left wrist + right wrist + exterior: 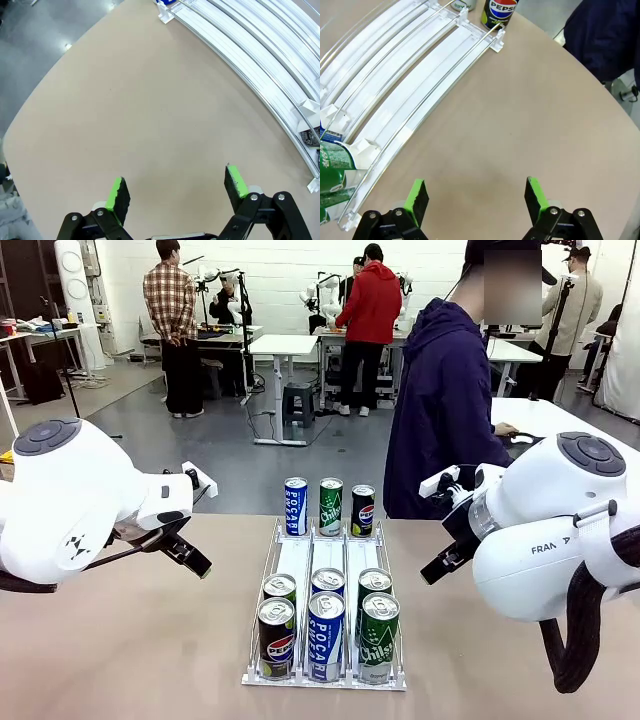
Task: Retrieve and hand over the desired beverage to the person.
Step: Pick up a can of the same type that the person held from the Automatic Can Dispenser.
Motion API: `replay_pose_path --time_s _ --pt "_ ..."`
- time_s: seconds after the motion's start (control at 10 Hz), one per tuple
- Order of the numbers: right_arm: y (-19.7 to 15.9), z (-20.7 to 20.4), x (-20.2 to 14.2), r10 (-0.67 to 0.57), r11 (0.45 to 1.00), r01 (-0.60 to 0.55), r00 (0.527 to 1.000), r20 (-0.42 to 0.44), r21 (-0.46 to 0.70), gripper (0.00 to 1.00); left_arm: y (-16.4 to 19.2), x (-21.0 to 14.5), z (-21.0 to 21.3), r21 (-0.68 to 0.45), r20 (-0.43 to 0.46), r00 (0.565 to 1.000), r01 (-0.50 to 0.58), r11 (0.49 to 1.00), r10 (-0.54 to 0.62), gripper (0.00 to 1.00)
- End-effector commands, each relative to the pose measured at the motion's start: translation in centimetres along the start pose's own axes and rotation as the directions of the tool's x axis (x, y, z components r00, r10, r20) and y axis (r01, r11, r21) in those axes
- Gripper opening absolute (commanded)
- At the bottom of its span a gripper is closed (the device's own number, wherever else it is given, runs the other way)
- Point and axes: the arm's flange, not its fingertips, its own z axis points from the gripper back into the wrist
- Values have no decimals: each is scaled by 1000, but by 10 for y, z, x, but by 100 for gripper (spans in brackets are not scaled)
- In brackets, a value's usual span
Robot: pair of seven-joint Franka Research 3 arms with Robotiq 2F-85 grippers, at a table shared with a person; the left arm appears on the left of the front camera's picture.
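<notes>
**Two open claws, nine cans waiting.** Both claws are hanging wide open over the beige table (130, 640), holding nothing. In the left wrist view, the left gripper (176, 186) is spreading its green pads (118, 192) above bare tabletop and touching nothing. The white rack (260, 55) is curving past, well off to one side. In the right wrist view, the right gripper (476, 195) is gaping just as wide above bare table, near the rack's outer rail, with nothing between its pads.

The front view is taking in what the wrist cameras are missing. The whole three-lane rack is sitting mid-table between the left arm (70, 500) and the right arm (550, 530), with six cans in it. Three more are standing just beyond the far end, nearest the person (445, 410): a blue Pocari can (296, 506), a green Chilsung can (331, 506) and a black Pepsi can (363, 510). The near cans (325, 635), six of them, are crowding the robot's end in two rows. The pictures are not telling which one is the desired beverage. The person, in a dark hooded jacket, is standing at the far side of the table, right of the rack and turned side-on.

The right wrist view is bringing the black Pepsi can up close at the rack's far end. It is also catching a green can (332, 170) at the near end and a dark jacket beyond the table's rim.
</notes>
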Motion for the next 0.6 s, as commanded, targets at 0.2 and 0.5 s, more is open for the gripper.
replay_pose_path --time_s 0.2,0.5 --pt "0 0 0 -1 1000 1 1000 0 0 100 0 0 0 0 0 1000 -1 1000 1 100" --pt "0 0 0 -1 1000 1 1000 0 0 100 0 0 0 0 0 1000 -1 1000 1 100"
